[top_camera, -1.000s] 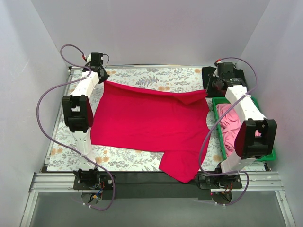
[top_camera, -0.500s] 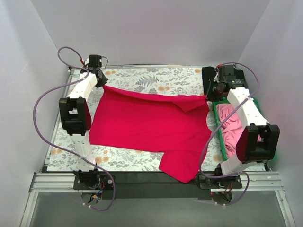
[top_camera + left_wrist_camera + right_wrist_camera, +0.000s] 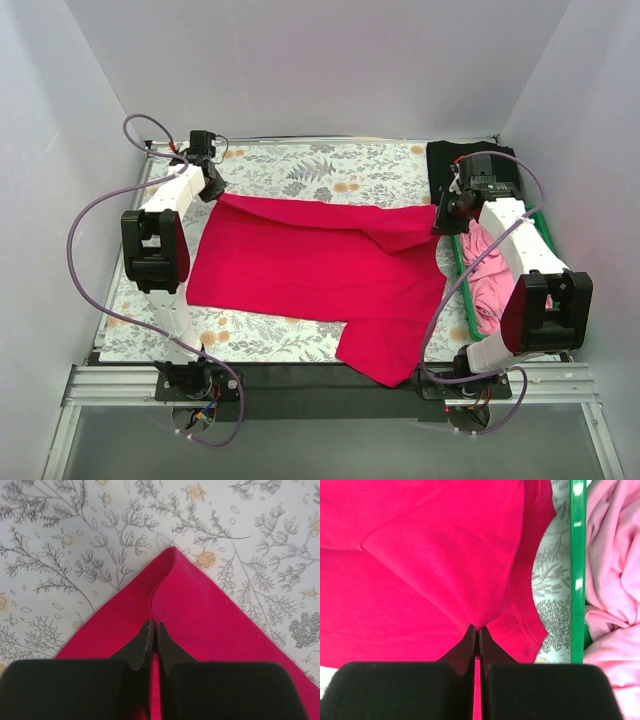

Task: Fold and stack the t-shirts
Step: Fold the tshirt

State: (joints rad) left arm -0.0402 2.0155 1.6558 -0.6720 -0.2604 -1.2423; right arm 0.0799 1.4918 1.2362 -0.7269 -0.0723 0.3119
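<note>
Pinching the far edge of the crimson red cloth t-shirt (image 3: pixel 310 265) at both corners, with the left gripper (image 3: pixel 154 630) and the right gripper (image 3: pixel 476 632) clamped tight on cloth, probably keeping that hem taut for folding it nearward. Lying spread across the floral tablecloth (image 3: pixel 320 165), spilling past its near edge. Counting one red shirt, one black cloth shirt (image 3: pixel 440 158) at the far right, one green plastic bin (image 3: pixel 577 580) holding crumpled pink cloth (image 3: pixel 615 555), pink shirt count not being tellable.

No writing, label, brand, number or sign can be read anywhere in these views; the floral cloth carries only patterns.
</note>
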